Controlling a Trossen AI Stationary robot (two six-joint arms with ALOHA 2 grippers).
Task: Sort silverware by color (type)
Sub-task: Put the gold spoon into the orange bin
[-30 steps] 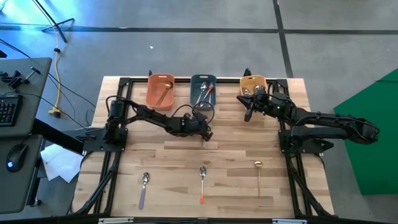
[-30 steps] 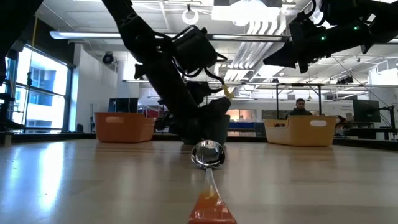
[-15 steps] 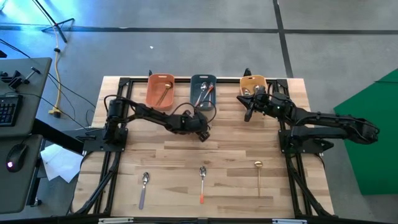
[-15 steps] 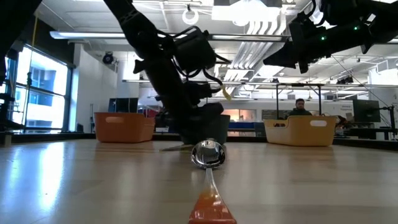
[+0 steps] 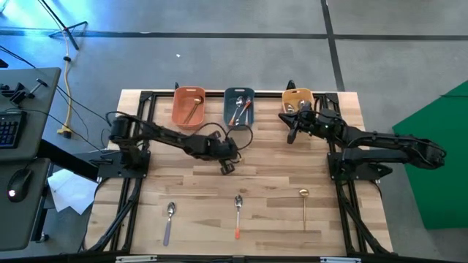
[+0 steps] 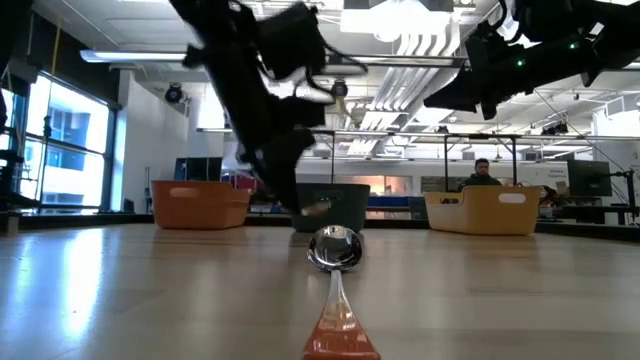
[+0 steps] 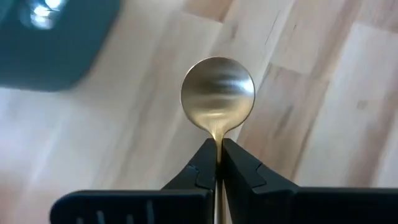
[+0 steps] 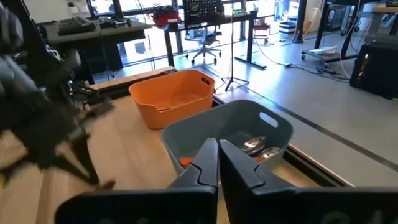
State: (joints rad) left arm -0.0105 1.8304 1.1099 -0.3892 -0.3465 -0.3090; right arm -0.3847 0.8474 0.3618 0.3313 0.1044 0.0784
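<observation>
My left pincer (image 7: 217, 163) is clamped tight on the thin neck of a small all-gold metal spoon (image 7: 217, 94), whose round bowl sticks straight out ahead of my fingertips (image 7: 200, 173) — its long axis runs in line with the pincer, handle hidden back between the jaws. From above, that pincer (image 5: 227, 165) hangs over the middle of the pale wooden desk (image 5: 278, 172), just short of the row of trays at the far edge. Nearest to it is the slate-blue plastic tray (image 5: 238, 107), which holds silver spoons. To my left of that sits the orange plastic tray (image 5: 188, 107) with a gold spoon already lying in it. I judge that to be where this one belongs, so the carry goes away from me and a little leftward.

My right pincer (image 5: 293, 128) is fully shut on nothing, waiting near the yellow plastic tray (image 5: 297, 97) — well apart from the orange one.

Three spoons lie at the desk's near edge: a lavender-handled silver spoon (image 5: 169, 220), an orange-red-handled silver spoon (image 5: 238, 215) and another slim gold spoon (image 5: 303, 207), handles pointing toward me.
</observation>
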